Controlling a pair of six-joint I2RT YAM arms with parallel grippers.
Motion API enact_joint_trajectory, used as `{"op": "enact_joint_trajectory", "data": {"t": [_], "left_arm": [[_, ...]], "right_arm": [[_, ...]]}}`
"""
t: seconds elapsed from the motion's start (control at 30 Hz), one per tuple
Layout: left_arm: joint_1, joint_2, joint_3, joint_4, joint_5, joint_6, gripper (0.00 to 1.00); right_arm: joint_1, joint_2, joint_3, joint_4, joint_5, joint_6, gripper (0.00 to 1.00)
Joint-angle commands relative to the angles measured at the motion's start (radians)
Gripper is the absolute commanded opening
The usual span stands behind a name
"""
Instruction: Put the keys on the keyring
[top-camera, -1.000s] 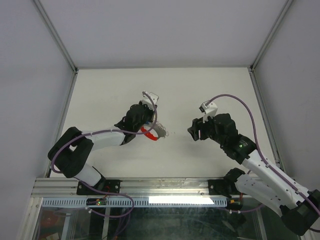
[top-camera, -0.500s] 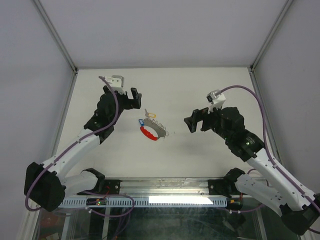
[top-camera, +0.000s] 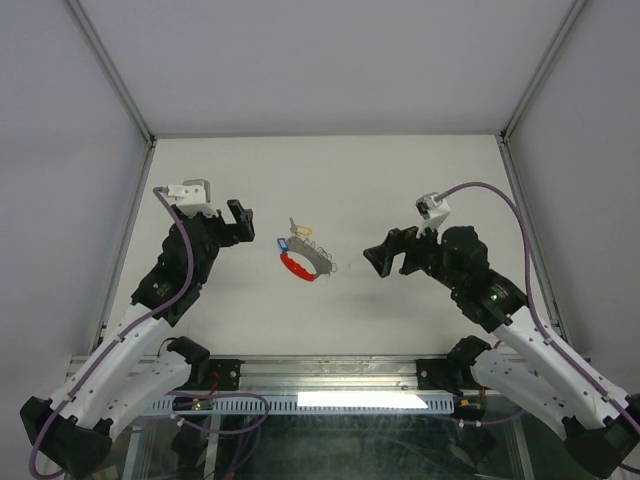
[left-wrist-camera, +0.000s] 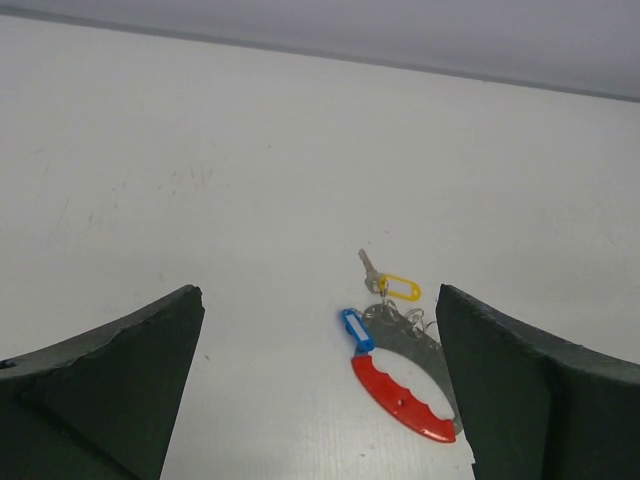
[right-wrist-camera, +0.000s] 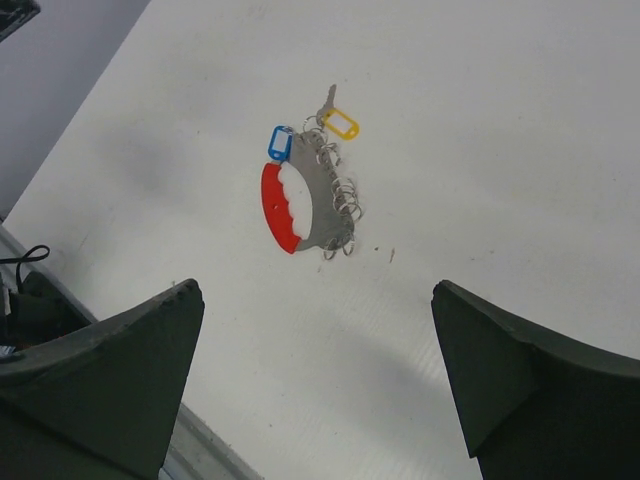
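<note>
Both pincers gape wide and empty: the left gripper (top-camera: 228, 222) and right gripper (top-camera: 385, 256) hover either side of the keyring (right-wrist-camera: 276, 206) on the table (top-camera: 420, 180), yellow key (right-wrist-camera: 340, 123) and blue key (right-wrist-camera: 279, 142) touching its rings (apparently threaded, job seemingly done); next, confirm that and retreat

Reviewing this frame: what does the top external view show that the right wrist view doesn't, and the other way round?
Only the top external view: the left gripper and right gripper together, both open, standing clear of the keyring on either side.
Only the right wrist view: a close-up of the row of small silvery rings along the keyring's metal edge, and of the metal blade of the yellow key.
Both: the keyring lying on the table, with the yellow key and blue key at one end, nothing held.
</note>
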Motion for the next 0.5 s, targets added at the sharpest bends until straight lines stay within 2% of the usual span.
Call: {"op": "enact_joint_trajectory", "data": {"t": [0.0,0.1,0.17,0.3,0.47], "left_arm": [[0.002,-0.007,-0.019,-0.016,-0.074,-0.065,0.99],[0.002,0.008,-0.042,0.025,-0.073,-0.075,0.99],[0.001,0.027,-0.064,0.07,-0.04,-0.052,0.99],[0.002,0.078,-0.046,0.078,-0.041,-0.026,0.99],[0.001,0.101,-0.029,0.081,-0.061,-0.066,0.99]], "right_arm": [[-0.004,0.073,0.015,0.149,0.151,0.099,1.0],[-0.004,0.105,0.023,0.171,0.304,0.107,1.0],[-0.004,0.103,0.007,0.196,0.354,0.093,1.0],[-0.004,0.068,-0.011,0.182,0.371,0.098,1.0],[-0.004,0.028,-0.048,0.207,0.346,0.12,1.0]]}}
